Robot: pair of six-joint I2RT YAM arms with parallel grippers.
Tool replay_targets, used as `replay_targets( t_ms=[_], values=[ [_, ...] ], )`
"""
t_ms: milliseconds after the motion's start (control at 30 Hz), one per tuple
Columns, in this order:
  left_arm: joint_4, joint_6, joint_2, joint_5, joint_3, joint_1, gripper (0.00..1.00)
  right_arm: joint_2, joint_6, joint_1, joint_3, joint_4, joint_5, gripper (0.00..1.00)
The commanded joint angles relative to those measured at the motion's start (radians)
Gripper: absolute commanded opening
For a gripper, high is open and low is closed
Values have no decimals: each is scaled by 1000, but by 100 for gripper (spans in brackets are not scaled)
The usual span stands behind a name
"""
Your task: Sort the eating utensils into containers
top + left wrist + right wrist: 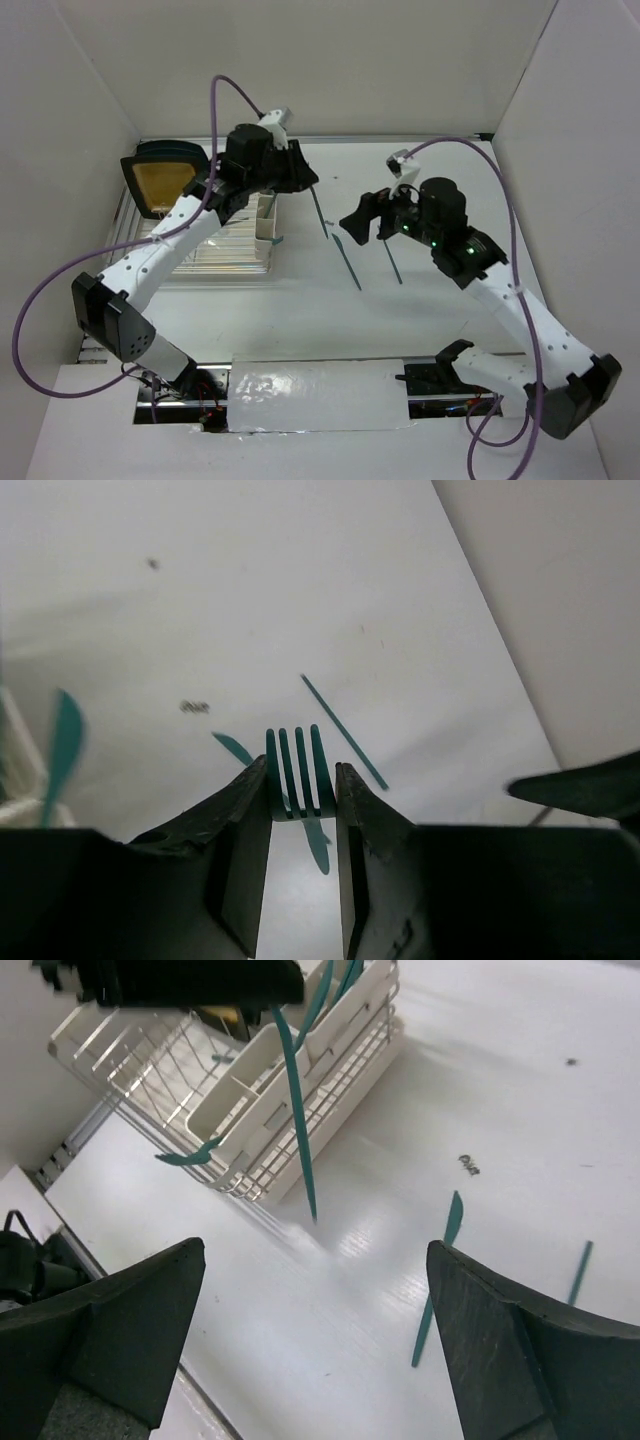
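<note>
The left gripper (303, 775) is closed on a teal fork (295, 752). In the left wrist view its two fingers press the neck of the fork from both sides, and the four tines stand out in front of them. The handle is hidden behind the fingers there. The right wrist view shows the handle hanging almost straight down over the table (330, 1360); I cannot tell if the tip touches it.

In the top view the fork (320, 215) hangs at 3 o'clock from the containers (265, 225), near them but outside. The containers stand in a row on the right side of the dish rack (200, 255). In the right wrist view, teal handles rise from them and are cut off by the upper edge. One more teal piece (190, 1155) hangs at the corner of the rack; its kind is not clear.

The right gripper (365, 218) is wide open and holds nothing. Two loose utensils lie on the table at 4 and 5 o'clock from the fork: a knife (440, 1270) and a thin one (578, 1272), whose lower end is cut off by a finger in the right wrist view. At 10 o'clock from the containers stands a dark plate (160, 175), partly covered by the left arm.
</note>
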Motion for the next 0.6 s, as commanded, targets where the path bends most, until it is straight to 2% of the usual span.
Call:
replay_targets(
  t_ms=[0,167,333,467,567],
  values=[
    [28,155,-100,-12,122,49,26,-137,28,-6,11,-87,107,98],
    [53,325,-206,-14,133,112,27,-176,57,-9,-94,-87,178,100],
    [101,494,-326,-2,29,138,27,-132,89,-7,-118,-78,219,100],
    [122,505,-399,9,-95,146,27,-76,138,-10,-149,-78,318,100],
    [171,520,-465,40,-187,146,27,-50,163,-12,-189,-69,329,100]
  ],
)
